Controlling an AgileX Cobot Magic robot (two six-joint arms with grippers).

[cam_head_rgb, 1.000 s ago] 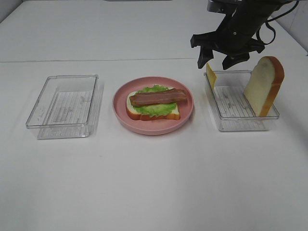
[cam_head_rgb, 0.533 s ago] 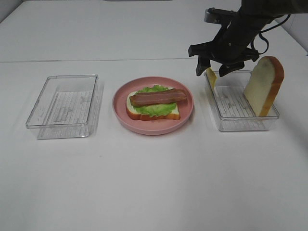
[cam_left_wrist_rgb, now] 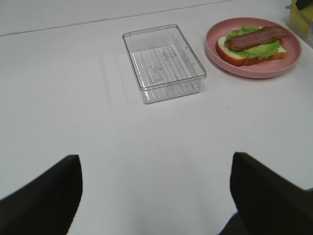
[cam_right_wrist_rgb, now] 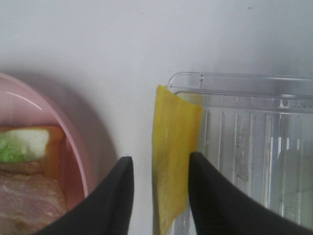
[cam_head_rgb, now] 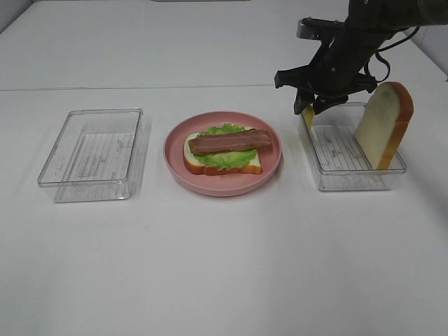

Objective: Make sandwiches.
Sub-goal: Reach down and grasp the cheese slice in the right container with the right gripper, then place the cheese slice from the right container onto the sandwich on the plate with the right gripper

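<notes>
An open sandwich (cam_head_rgb: 224, 149) of bread, lettuce and bacon lies on the pink plate (cam_head_rgb: 175, 164). A thin yellow cheese square (cam_right_wrist_rgb: 173, 166) stands on edge against the far end of the left wall of the right clear tray (cam_head_rgb: 350, 180). My right gripper (cam_head_rgb: 311, 108) is lowered over the cheese, one finger on each side. One finger (cam_right_wrist_rgb: 208, 196) touches it and a narrow gap shows at the other. A second bread slice (cam_head_rgb: 383, 126) leans upright in the same tray. My left gripper (cam_left_wrist_rgb: 155, 159) hovers open over bare table, holding nothing.
An empty clear tray (cam_head_rgb: 91, 148) sits left of the plate, also seen in the left wrist view as the tray (cam_left_wrist_rgb: 164, 61). The white table (cam_head_rgb: 224, 266) stretches in front of everything.
My right gripper has come down from above the tray onto the cheese's edge, and its fingers have narrowed around it. The left arm and food have not moved.
</notes>
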